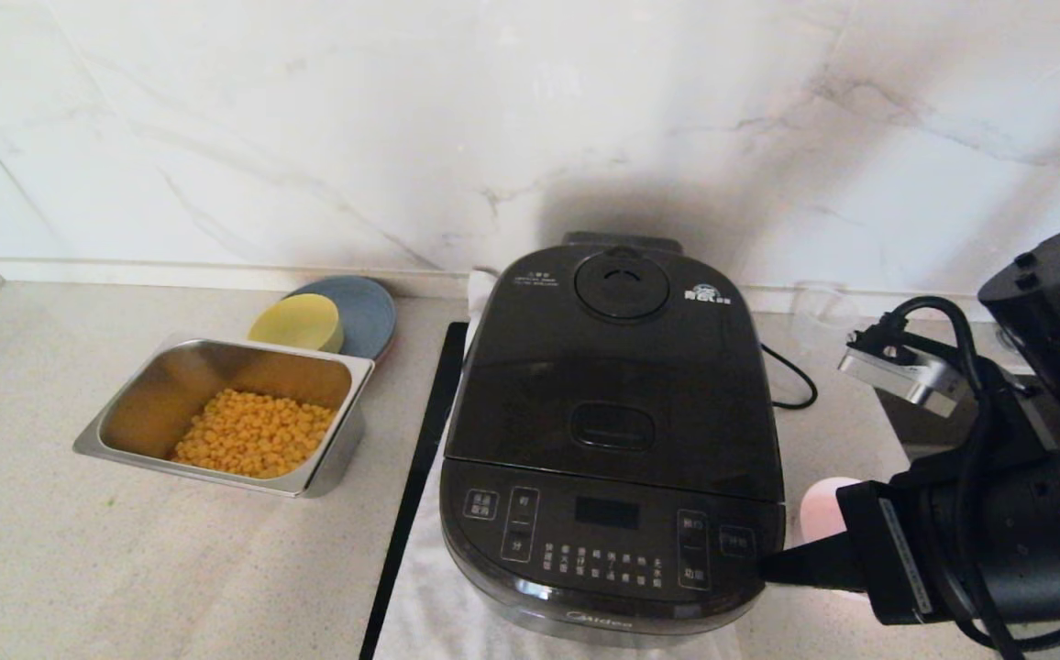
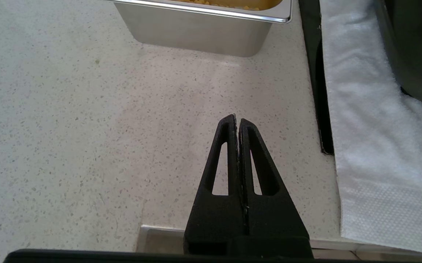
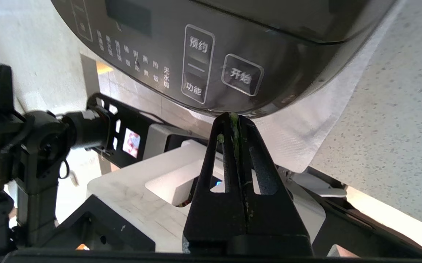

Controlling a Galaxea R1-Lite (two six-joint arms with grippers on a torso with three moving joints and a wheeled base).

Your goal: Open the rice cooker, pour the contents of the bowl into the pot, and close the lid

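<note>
A steel tray (image 1: 328, 463) of corn kernels (image 1: 253, 433) sits near a yellow bowl (image 1: 296, 323) on a blue plate (image 1: 367, 310).

We see our right arm (image 1: 998, 513) as bulky matte black housings with a black cable looped over a silver bracket (image 1: 901, 371). Both grippers, left gripper (image 2: 237, 120) and right gripper (image 3: 234, 117), have black wedge-shaped fingers with triangular cut-outs; green flecks cling to the right one.

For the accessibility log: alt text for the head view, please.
A closed black rice cooker sits on a white towel, and the right hand, shut, is beside its front corner. To the cooker's left a steel tray holds corn kernels.
</note>
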